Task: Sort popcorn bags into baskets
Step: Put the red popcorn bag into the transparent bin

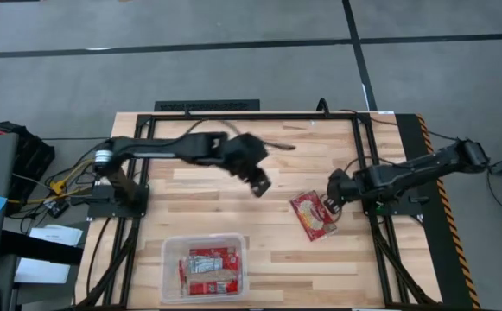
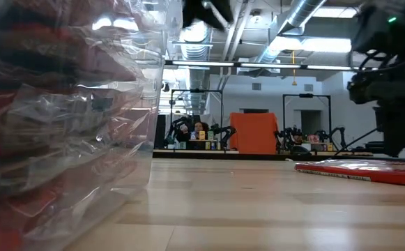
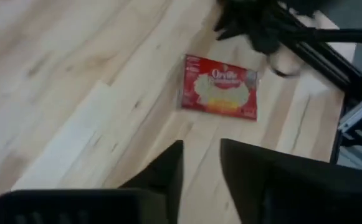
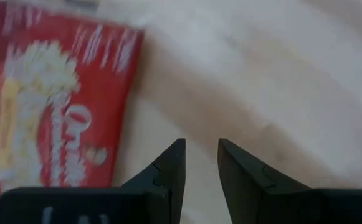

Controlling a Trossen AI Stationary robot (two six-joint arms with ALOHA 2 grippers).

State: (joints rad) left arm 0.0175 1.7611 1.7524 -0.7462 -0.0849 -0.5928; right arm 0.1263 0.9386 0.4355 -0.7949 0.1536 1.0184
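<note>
One popcorn bag, red with a cream picture, lies flat on the wooden table right of centre; it also shows in the low view and the left wrist view. My right gripper hovers just beside this popcorn bag, over bare wood, open with nothing between its fingers. My left gripper hangs above the table's middle, open and empty. The clear basket stands at the near edge and holds several red popcorn bags.
A black metal frame runs around the table's edges, and each arm's base stands on it. In the low view the basket's wall fills the left side. Bare wood lies between the basket and the loose bag.
</note>
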